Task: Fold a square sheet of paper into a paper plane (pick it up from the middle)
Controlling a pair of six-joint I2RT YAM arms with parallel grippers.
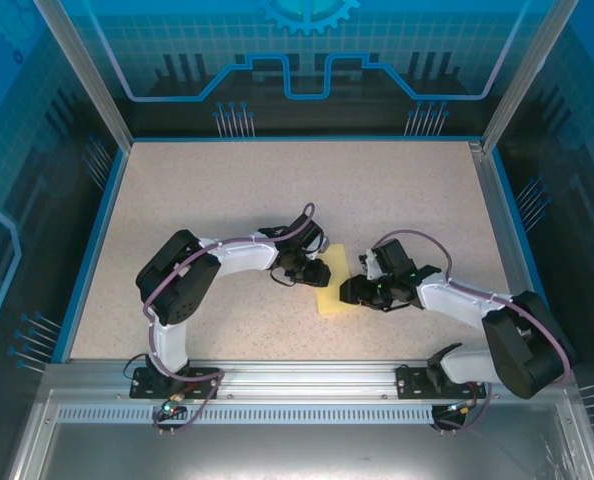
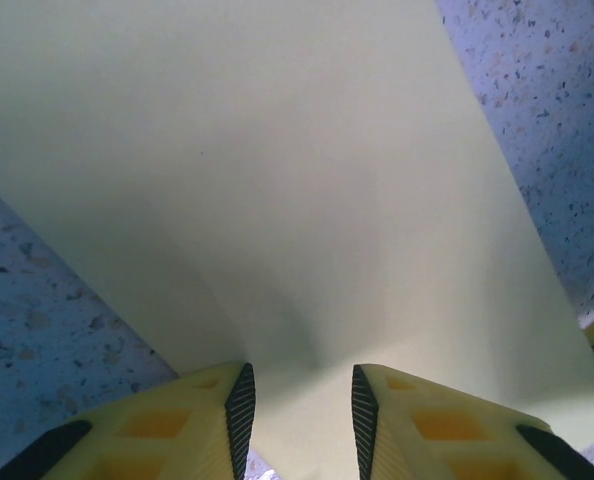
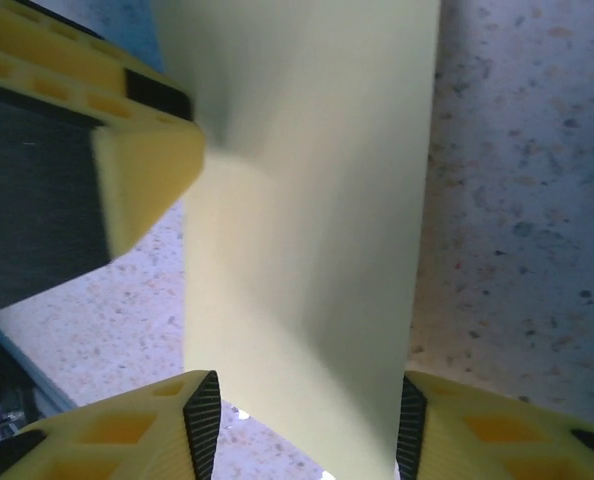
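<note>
- The sheet of paper [image 1: 333, 292] was seen between the two end effectors, partly lifted off the table [image 1: 227, 190] and bowed rather than flat.
- The left end effector [image 2: 302, 412] was found partly closed. The paper passed beyond the gap between its pads, which stood apart, so it was judged not to be gripped there.
- The right end effector [image 3: 305, 425] was found about half open, set astride the paper with one pad at each edge. No firm hold could be made out.
- The step in hand was judged to be the forming of a fold while the paper was between both sides.
- To do it well, the left hold should be firm and steady, and the right pads should be brought in evenly, so that the paper bends along its middle.
- A twist was noted in the paper just ahead of the right end effector. It should be let out, and the edges matched, before any crease is pressed.
- A finger [image 3: 147, 150] of the left end effector was seen ahead and to the left of the right one, touching the paper. A knock between the two was judged the main hazard.
- A cable [image 1: 409, 238] was looped behind the right end effector, and the blue walls [image 1: 87, 200] stood well apart.
</note>
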